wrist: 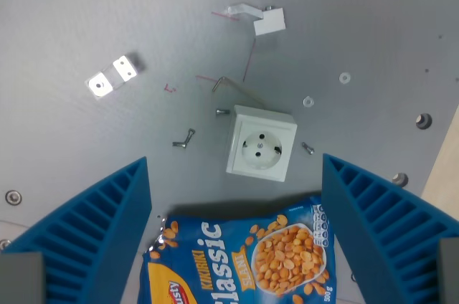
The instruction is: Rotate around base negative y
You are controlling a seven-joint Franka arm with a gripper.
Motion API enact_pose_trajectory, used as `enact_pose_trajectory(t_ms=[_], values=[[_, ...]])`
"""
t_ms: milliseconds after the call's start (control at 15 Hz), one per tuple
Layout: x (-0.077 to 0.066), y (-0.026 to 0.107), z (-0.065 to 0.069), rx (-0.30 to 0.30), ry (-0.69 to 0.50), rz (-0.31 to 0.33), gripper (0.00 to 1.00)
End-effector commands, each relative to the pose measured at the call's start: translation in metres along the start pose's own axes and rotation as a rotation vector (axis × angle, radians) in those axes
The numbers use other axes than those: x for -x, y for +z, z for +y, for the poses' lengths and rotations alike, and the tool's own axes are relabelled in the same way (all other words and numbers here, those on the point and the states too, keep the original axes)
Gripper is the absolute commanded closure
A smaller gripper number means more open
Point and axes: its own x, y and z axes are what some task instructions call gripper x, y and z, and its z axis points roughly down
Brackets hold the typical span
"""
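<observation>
**Over the grey table: fingers spread, bag of peanuts between them**

Below the camera lay a grey table (pixel 72 17) w/ several small items scattered on it. The gripper (pixel 237 236) had its two blue ribbed fingers (pixel 93 236) spread wide apart, one at the wrist view's left, the other at the wrist view's right; they pinched nothing. Between them, at the bottom edge, lay a blue bag of peanuts (pixel 240 257), partly cut off by the frame; whether the fingers touched it couldn't be told.

Just above the bag sat a white wall socket (pixel 261 143), face up, slightly turned, approx. centre of view. Near it lay small screws: one (pixel 221 112) at its upper left corner, one (pixel 308 148) at its right side, and a pair (pixel 183 139) further to the wrist view's left. A thin bent wire (pixel 240 87) ran from the socket's top edge up and to the wrist view's left, below a white bracket (pixel 259 19) near the top. A shiny metal bracket (pixel 112 77) lay well apart at upper left. A small washer (pixel 345 77) and another (pixel 308 102) lay right of the wire. Bolt heads (pixel 424 120) showed in the table near the right edge, where a strip of pale wood surface (pixel 446 168) began.
</observation>
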Motion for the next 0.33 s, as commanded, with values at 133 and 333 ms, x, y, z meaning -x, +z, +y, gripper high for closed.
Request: enact_pose_trajectory(t_ms=[133,333], values=[[0.0162,-0.0003,-0.0058,0.096,0.004,0.32,0.0],[0.0162,-0.0003,-0.0058,0.108,0.005,0.358,0.0]])
